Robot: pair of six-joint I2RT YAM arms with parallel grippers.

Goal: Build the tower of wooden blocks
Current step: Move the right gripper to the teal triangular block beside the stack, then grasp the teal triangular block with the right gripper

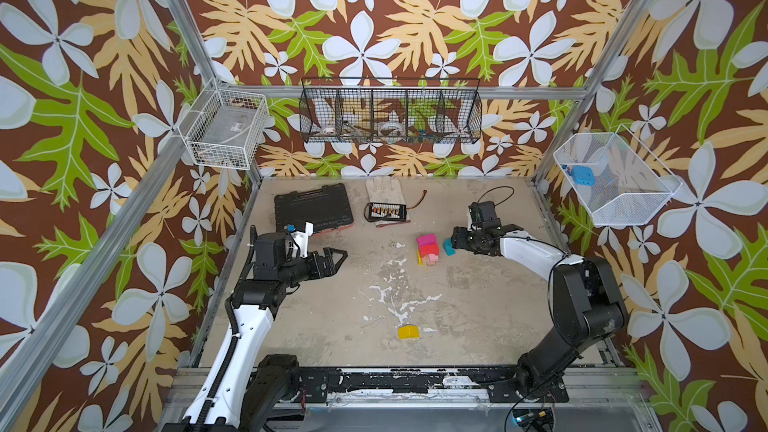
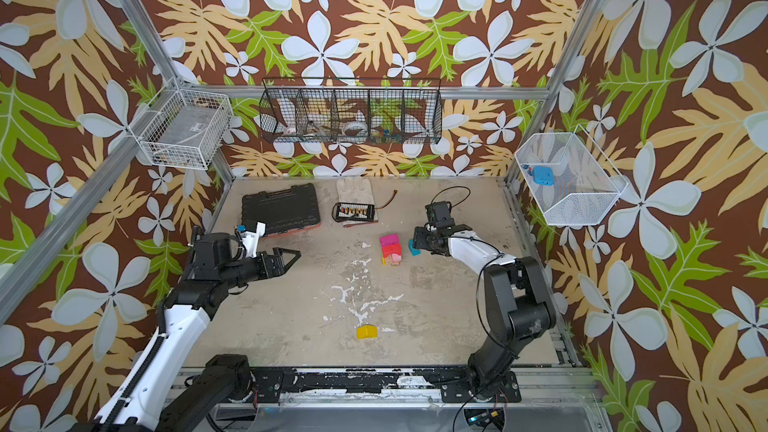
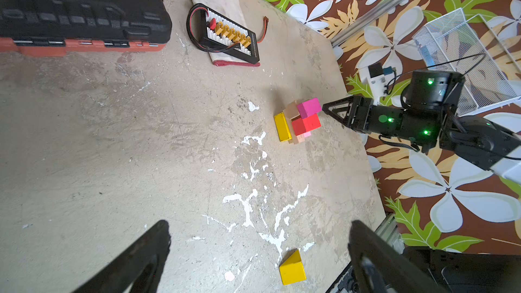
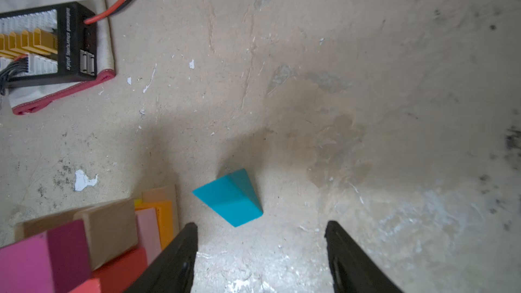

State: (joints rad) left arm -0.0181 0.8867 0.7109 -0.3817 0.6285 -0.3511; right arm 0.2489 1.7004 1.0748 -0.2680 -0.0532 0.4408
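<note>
Stock as I read it from my station.

**Surface** point(image 1: 332, 326): beige board, worn and stained, with white chipped patches point(image 1: 395, 301) across the middle. Both arm bases sit on a metal rail at the near edge.

**Room:** three walls papered brown with white flowers and green and tan leaves, and aluminium frame posts at the corners.

**Wall fittings**
- White wire basket point(image 1: 224, 130), left wall, holding a flat grey box.
- Black wire rack point(image 1: 390, 114), back wall, split into compartments. The contents are too small for me to name.
- White mesh basket point(image 1: 615, 178), right wall, with a blue item point(image 1: 582, 176) inside.

**Back of the surface**
- Black case point(image 1: 313, 207) with an orange edge, shut, at the left.
- Pale glove point(image 1: 384, 191) beside it, with a charging plate point(image 1: 384, 210) lying on its cuff.

**Blocks**
- Tower point(image 1: 428, 248), right of the middle. A magenta block point(image 3: 308, 107) is topmost with red under it; plain wood, pink, yellow and orange pieces sit lower.
- Teal wedge point(image 4: 229, 197), on the surface just beside the tower and apart from it by a narrow gap.
- Yellow wedge point(image 1: 408, 332), alone near the front and well apart from the rest.

**Tools**
- Left tool point(image 3: 259, 222): jaws spread wide, empty, hovering over the left part of the surface.
- Right tool point(image 4: 261, 224): jaws apart, gripping nothing, low beside the tower. The teal wedge lies just ahead of its fingertips, not between them.
</note>
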